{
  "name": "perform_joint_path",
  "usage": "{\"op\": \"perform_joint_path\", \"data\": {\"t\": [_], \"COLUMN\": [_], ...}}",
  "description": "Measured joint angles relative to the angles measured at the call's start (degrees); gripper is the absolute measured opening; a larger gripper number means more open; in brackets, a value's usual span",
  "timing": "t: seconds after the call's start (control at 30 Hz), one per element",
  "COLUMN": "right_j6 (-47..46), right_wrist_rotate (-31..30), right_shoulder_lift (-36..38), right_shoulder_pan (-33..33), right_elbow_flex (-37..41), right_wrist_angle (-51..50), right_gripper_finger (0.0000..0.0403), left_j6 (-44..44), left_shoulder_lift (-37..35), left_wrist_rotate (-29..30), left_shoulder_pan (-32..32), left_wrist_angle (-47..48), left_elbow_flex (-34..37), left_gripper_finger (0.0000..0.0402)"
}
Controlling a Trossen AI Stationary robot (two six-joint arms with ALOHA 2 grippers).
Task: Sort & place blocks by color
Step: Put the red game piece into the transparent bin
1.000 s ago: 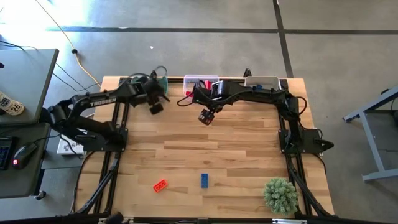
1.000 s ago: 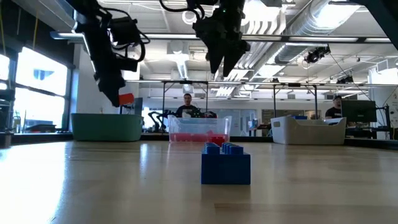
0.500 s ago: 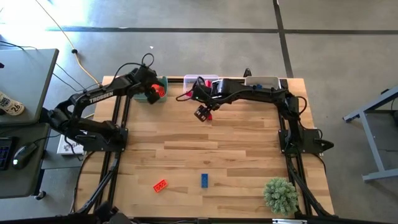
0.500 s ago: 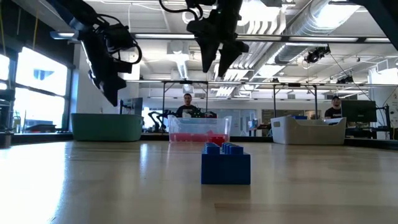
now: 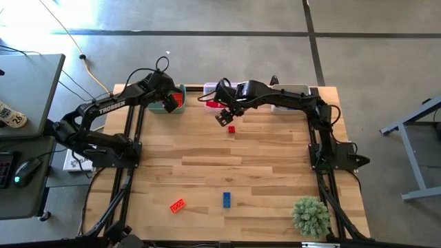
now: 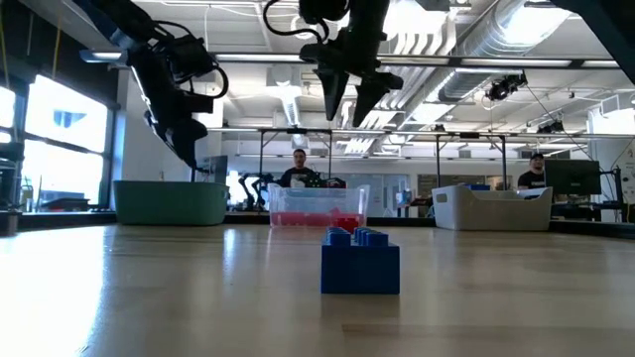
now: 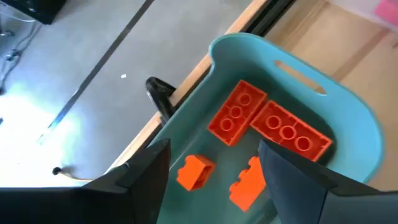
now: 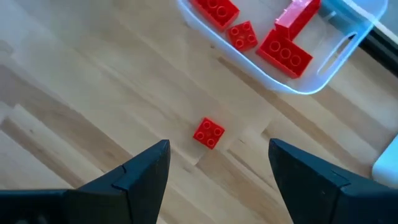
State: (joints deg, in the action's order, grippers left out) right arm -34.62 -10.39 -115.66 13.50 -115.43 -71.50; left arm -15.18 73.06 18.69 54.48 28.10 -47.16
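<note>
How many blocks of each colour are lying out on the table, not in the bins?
red block: 1
orange block: 1
blue block: 1
Total: 3

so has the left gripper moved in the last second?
Yes. The left gripper went from the bare wood toward the table's far edge, now over the green plastic bin.
</note>
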Motion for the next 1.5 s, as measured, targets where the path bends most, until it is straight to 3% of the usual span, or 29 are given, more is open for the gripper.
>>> {"op": "perform_joint_path", "data": {"t": [0.27,0.5,1.5], "right_j6": [-10.3,-16.2,-17.9], "right_wrist_rotate": [2.6,4.9,2.4], "right_shoulder_lift": [-1.0,-6.5,-21.2], "right_shoulder_pan": [0.4,0.4,1.4], "right_elbow_flex": [0.1,0.1,0.1], "right_wrist_angle": [-0.2,0.2,1.9], "right_gripper_finger": [0.0259,0.0259,0.0259], "left_j6": [0.3,1.5,2.6], "left_shoulder_lift": [0.0,0.0,0.0], "left_wrist_rotate": [-3.5,-4.0,-6.0], "left_shoulder_pan": [0.0,-0.3,-5.6], "left_wrist_angle": [-0.1,-0.1,-1.4], "left_elbow_flex": [0.0,0.0,0.0], "left_gripper_finger": [0.0230,0.0230,0.0230]}}
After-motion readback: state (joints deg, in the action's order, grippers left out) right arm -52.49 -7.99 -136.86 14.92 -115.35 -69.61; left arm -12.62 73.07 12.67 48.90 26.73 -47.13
